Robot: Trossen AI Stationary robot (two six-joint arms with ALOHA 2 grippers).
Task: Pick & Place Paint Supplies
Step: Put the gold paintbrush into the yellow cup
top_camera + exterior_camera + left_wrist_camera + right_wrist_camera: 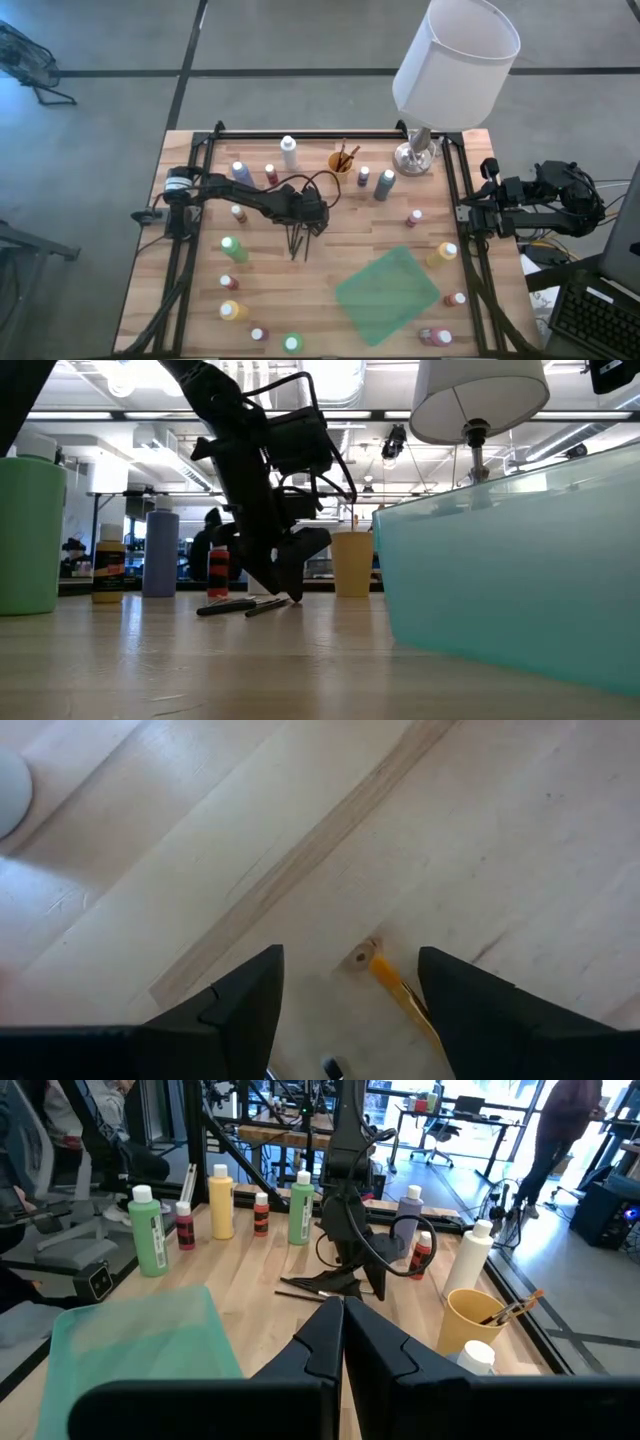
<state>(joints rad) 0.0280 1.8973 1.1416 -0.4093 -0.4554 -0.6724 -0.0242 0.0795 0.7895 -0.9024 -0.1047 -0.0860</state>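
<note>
Several thin dark brushes (297,240) lie flat on the wooden table near its middle, also seen in the low view (240,606). My left gripper (312,222) slants down just over their far ends, open, its fingertips (292,592) close to the wood. In the left wrist view a yellow brush handle (398,992) lies between the left gripper's (350,1010) two fingers, right up against the right-hand one. Small paint bottles stand around the table, among them a green one (231,249) and a yellow one (441,255). My right gripper (343,1340) waits shut at the table's right edge.
A translucent green tray (388,295) lies at the near right. A yellow cup (342,160) with brushes in it and a white bottle (290,152) stand at the far side. A white-shaded lamp (450,70) rises at the far right corner.
</note>
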